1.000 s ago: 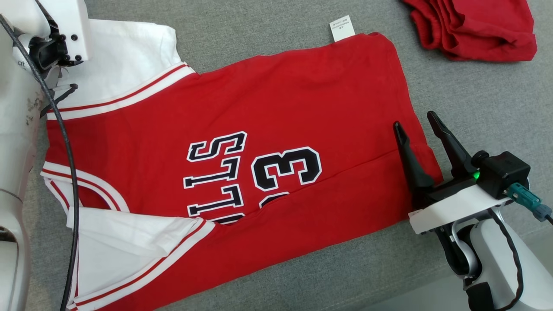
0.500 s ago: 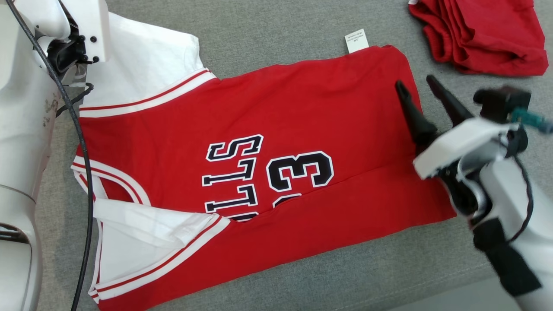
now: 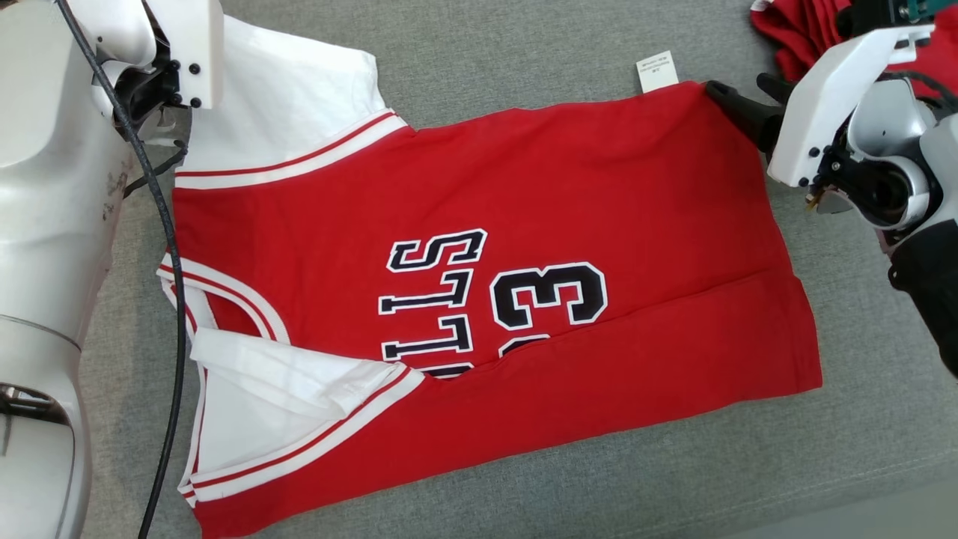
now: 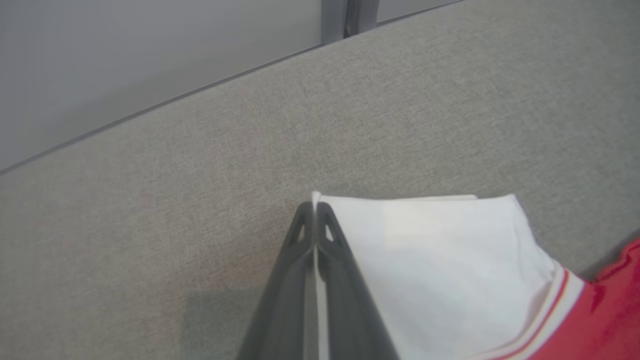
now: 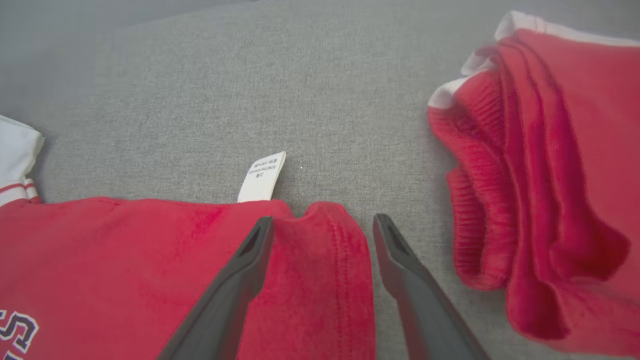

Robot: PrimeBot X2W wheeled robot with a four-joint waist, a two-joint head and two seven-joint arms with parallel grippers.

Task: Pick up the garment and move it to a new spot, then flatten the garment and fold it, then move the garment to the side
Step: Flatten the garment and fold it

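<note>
The red jersey (image 3: 479, 247) lies across the middle of the grey worktop (image 3: 524, 60). Upper left, the left gripper (image 4: 314, 207) pinches its white sleeve (image 4: 440, 260). Upper right, the right gripper (image 5: 322, 220) is spread over the jersey's corner. It should bite both layers (not just one). One jersey, one red pile (image 5: 540, 175), two grippers.

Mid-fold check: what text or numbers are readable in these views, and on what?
"LLS": black lettering on the red jersey, lying sideways; the rest is hidden under the fold.
"3": number beside it on the jersey; a second digit is half covered.
White tag at the jersey's corner: print too small to read.
</note>
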